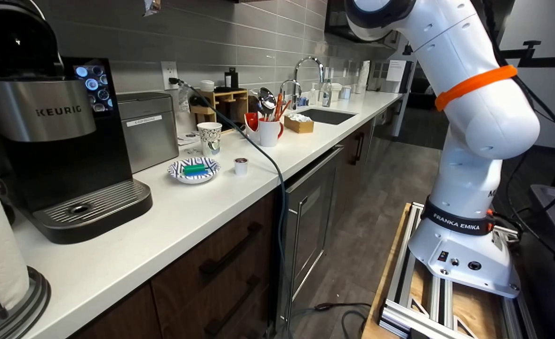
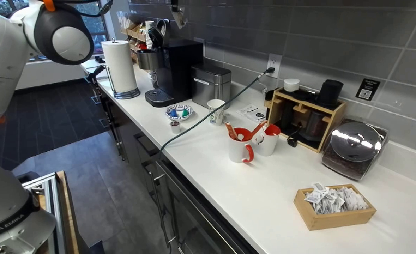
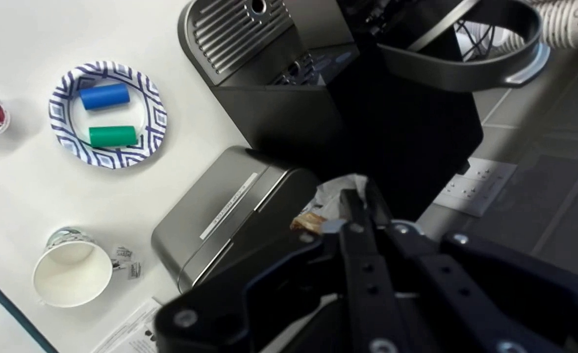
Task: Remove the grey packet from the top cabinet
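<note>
Fingers (image 3: 353,214), nearly meeting, grip the packet (image 3: 327,198) at nine o'clock, which we judge light, limp, slippery, best edge-held.

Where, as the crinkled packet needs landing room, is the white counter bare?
Bare between the red-handled white mug and the tan wooden sachet box; a narrow strip fronts the black coffee machine. Crowded around the blue-patterned plate and printed paper cup.
</note>
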You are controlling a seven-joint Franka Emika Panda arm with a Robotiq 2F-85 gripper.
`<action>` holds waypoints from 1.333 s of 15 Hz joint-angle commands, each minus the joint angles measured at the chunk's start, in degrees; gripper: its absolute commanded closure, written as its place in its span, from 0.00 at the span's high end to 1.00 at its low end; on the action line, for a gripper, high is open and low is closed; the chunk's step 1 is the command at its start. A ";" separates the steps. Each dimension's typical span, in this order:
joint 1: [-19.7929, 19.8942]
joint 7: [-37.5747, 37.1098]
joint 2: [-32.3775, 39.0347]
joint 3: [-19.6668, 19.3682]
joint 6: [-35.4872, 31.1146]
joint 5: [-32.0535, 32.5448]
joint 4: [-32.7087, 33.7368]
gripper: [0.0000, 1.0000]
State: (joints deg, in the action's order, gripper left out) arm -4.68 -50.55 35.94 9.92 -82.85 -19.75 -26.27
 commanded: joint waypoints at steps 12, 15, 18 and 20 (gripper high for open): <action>-8.57 7.55 1.93 -2.73 2.87 6.22 0.14 0.01; -8.19 7.06 3.35 -2.08 2.80 5.48 2.45 0.03; -8.26 5.49 3.77 -2.30 2.77 5.55 2.40 0.03; -9.00 7.93 3.14 -3.08 5.54 7.55 1.08 0.01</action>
State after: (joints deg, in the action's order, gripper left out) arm -12.87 -44.97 38.38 7.34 -81.20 -14.45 -26.29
